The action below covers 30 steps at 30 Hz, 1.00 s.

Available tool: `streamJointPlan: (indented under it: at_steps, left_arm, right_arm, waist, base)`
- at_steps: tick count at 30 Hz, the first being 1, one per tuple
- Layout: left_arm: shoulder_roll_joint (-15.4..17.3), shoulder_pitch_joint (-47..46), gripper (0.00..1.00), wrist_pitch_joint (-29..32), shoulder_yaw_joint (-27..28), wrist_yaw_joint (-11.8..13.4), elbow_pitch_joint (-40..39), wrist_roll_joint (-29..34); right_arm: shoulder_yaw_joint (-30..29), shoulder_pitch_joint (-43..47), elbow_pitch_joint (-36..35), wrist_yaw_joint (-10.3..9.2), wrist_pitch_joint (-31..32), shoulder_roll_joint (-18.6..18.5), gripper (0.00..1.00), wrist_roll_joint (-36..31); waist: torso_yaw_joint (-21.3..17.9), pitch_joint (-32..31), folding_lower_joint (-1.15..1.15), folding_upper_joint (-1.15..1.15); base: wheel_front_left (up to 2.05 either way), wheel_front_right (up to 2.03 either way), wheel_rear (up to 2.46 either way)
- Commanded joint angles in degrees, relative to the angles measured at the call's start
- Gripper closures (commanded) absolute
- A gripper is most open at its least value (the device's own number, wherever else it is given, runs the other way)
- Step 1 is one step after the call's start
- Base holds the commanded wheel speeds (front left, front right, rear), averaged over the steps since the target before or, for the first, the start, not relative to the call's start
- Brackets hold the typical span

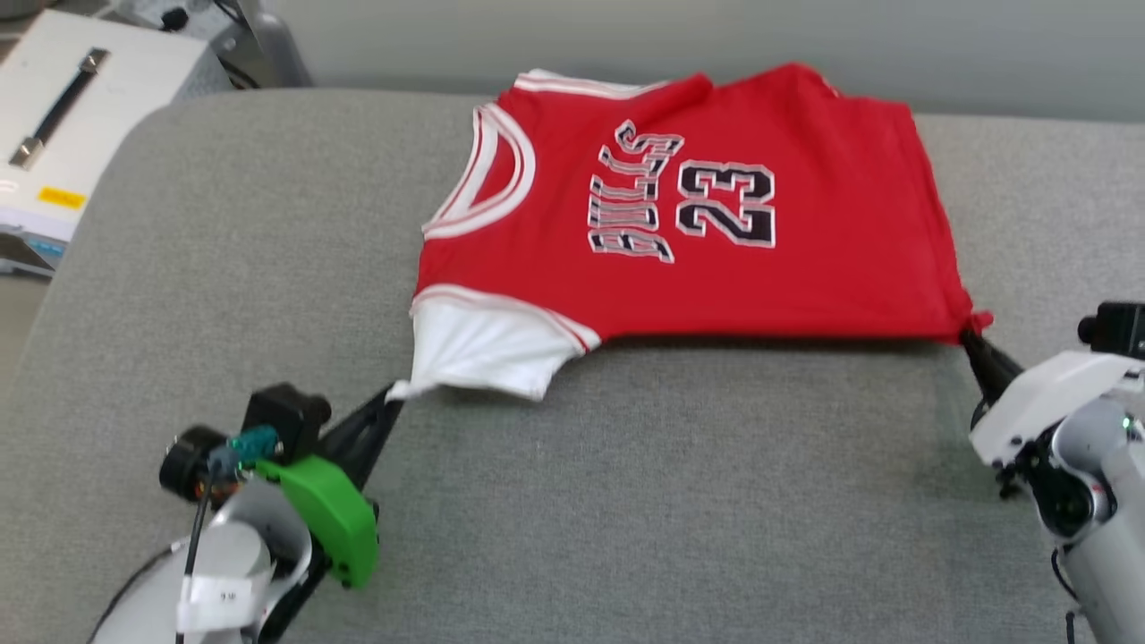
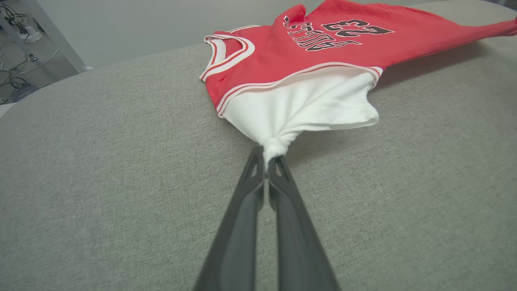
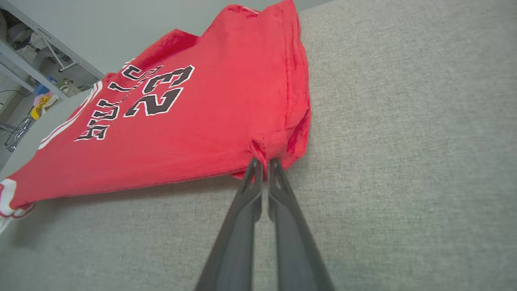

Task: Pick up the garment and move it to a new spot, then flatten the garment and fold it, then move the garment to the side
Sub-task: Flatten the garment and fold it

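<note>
Quick count: 2 grippers, 1 garment, 1 white box.

Lower left of the head view: the left gripper (image 1: 395, 400) comes in w/ its fingers angled up and to the right. It's clenched tight on a bunched tip of the white sleeve (image 1: 474, 353), and there's a green cover (image 1: 331, 519) on its wrist. The left wrist view shows the same grip (image 2: 266, 155), cloth puckered into a knot btwn the fingers.

Lower right: the right gripper (image 1: 968, 336) points up-left, pinching the red hem corner. Same in its own view (image 3: 263, 161).

The garment (image 1: 716, 224) lies on the grey fabric desk (image 1: 671, 492), center to upper center of frame. Neck hole faces left, hem right, "BULLS" + "23" face up and read sideways. The near edge is pulled straight btwn the 2 grips, w/ a shadow under it.

Far upper left, off the desk: the white box (image 1: 98, 107) w/ a black handle (image 1: 58, 107). Cables (image 2: 20, 76) in the upper left of the left wrist view.
</note>
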Motion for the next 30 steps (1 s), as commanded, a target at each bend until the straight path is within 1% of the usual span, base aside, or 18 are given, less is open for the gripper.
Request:
streamJointPlan:
  at_steps: [1,6,13,17,21,25,30]
  left_arm:
    - [1.1,2.5,1.00,0.5,-0.2,0.8,-1.4,-1.0]
    - [4.0,9.3,1.00,3.0,-1.2,2.7,-7.3,-2.6]
    - [7.6,16.3,1.00,5.9,-2.2,4.9,-15.0,-4.7]
    - [9.6,19.8,1.00,7.4,-3.0,5.7,-18.6,-5.8]
    - [11.4,22.9,1.00,8.0,-3.5,6.2,-21.7,-7.0]
    - [12.5,24.9,1.00,8.4,-4.5,6.3,-23.9,-6.8]
    - [12.7,24.6,1.00,6.3,-3.7,7.0,-25.2,-6.0]
  right_arm:
    - [0.4,1.9,-0.7,-0.45,0.3,-0.6,1.00,0.6]
    - [1.6,7.6,-3.5,-0.45,1.9,-1.6,1.00,1.8]
    - [1.1,16.4,-8.7,-0.45,5.6,-3.8,1.00,4.3]
    - [0.3,22.1,-12.1,-0.45,9.3,-5.1,1.00,5.2]
    - [-1.1,28.1,-16.4,-0.45,14.3,-6.0,1.00,6.0]
    - [-4.7,33.8,-21.3,-0.45,18.3,-5.8,1.00,5.4]
    - [-10.2,38.2,-29.6,-0.45,23.3,-3.5,1.00,3.2]
  waist:
    - [0.7,-4.2,0.01,0.00]
    - [1.0,-7.1,0.01,0.00]
    - [2.0,-10.7,0.01,0.00]
    - [2.4,-12.2,0.01,0.00]
    - [2.5,-13.3,0.01,0.00]
    - [2.4,-13.5,0.01,0.00]
    - [1.6,-12.4,0.01,0.00]
  base:
    - [0.00,0.00,0.00]
    - [0.00,0.00,0.00]
    - [0.00,0.00,0.00]
    - [0.00,0.00,0.00]
    - [0.00,0.00,0.00]
    - [0.00,0.00,0.00]
    - [0.00,0.00,0.00]
